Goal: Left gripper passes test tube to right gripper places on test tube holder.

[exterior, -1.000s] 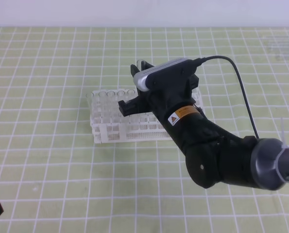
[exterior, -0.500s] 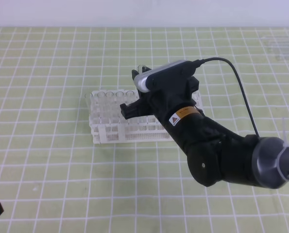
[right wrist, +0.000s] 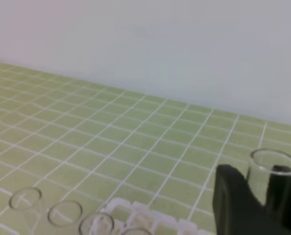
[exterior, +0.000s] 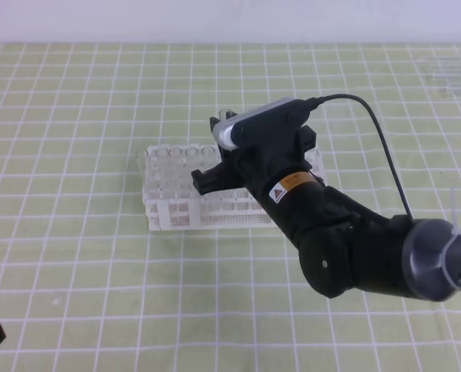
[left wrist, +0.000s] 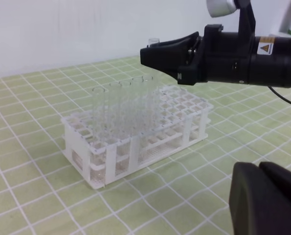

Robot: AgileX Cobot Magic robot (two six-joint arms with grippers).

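Note:
The white test tube holder (exterior: 176,211) stands mid-table with several clear tubes upright in its left rows. My right gripper (exterior: 208,151) hovers over its right part, shut on the test tube (exterior: 230,115), which stands upright between the fingers. In the right wrist view the tube's rim (right wrist: 274,161) shows between the two black fingers (right wrist: 233,200), above the rack (right wrist: 135,215). The left wrist view shows the holder (left wrist: 135,142), the right gripper (left wrist: 152,54) above it and the tube's rim (left wrist: 153,41). My left gripper (left wrist: 265,200) sits shut and empty at the near left.
A green mat with a white grid (exterior: 98,294) covers the table. Seated tubes (right wrist: 64,211) stand in the rack just left of the held one. A white wall rises behind the table. The right arm's black cable (exterior: 385,139) arcs above the mat.
The right gripper has sunk a little towards the rack with the tube in it. The left gripper has stayed put.

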